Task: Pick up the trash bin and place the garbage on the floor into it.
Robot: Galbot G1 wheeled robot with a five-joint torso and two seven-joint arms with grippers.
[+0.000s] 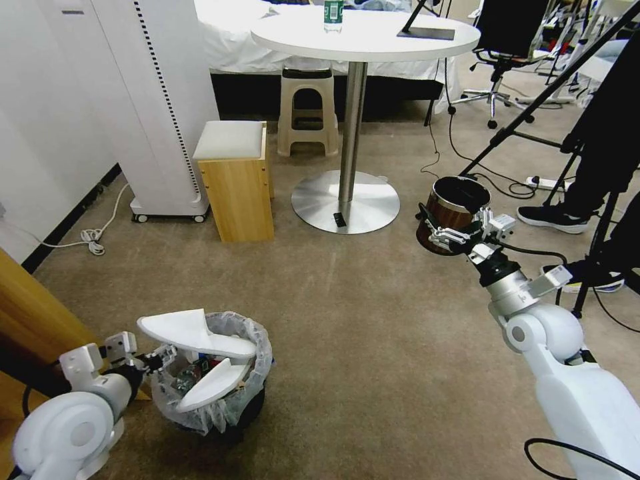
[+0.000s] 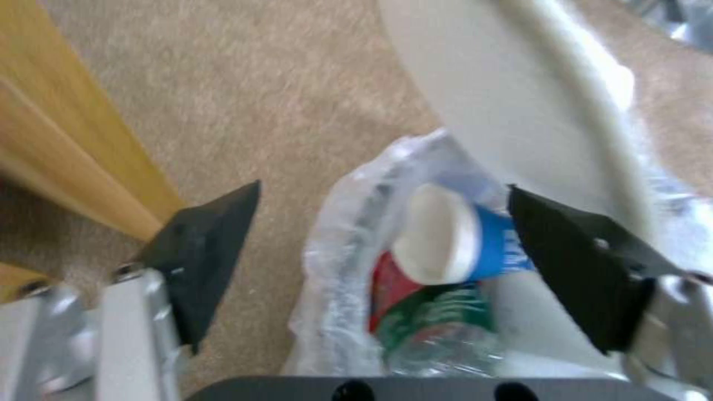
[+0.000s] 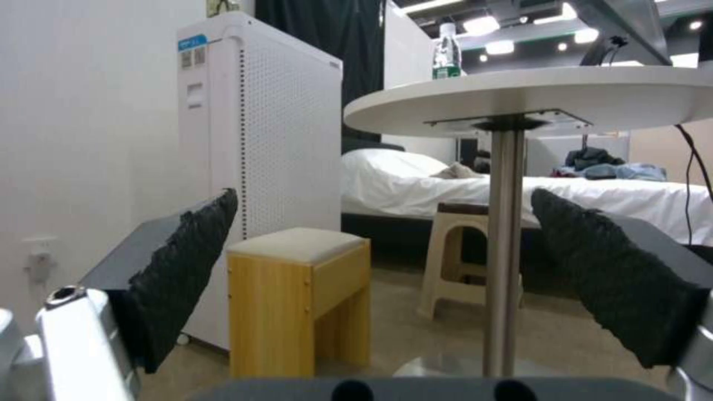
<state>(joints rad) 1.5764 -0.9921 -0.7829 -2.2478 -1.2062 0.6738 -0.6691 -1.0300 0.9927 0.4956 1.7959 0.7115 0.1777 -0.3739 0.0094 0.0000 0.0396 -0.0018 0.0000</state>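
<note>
Standing upright on the beige-brown carpet floor [image 1: 373, 333], the small round black bag-lined trash bin [image 1: 250, 407] holds two white slippers [image 1: 193, 332] lying across its rim; the left gripper [image 2: 382, 245] straddles that rim, spread, and the right gripper [image 3: 386, 278] hangs spread.

The trash bin [image 1: 213, 393] stands on the floor [image 1: 373, 333] just past the left gripper's [image 1: 162, 358] spread fingertips, its rim between them. Two slippers [image 1: 197, 337] lie across its top; a paper cup [image 2: 453, 236] and bottle [image 2: 438, 334] lie inside.

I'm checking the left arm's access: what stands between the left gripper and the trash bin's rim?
Nothing visible does. The left gripper is open with its fingers straddling the bagged rim of the trash bin; white slippers stick out above.
</note>
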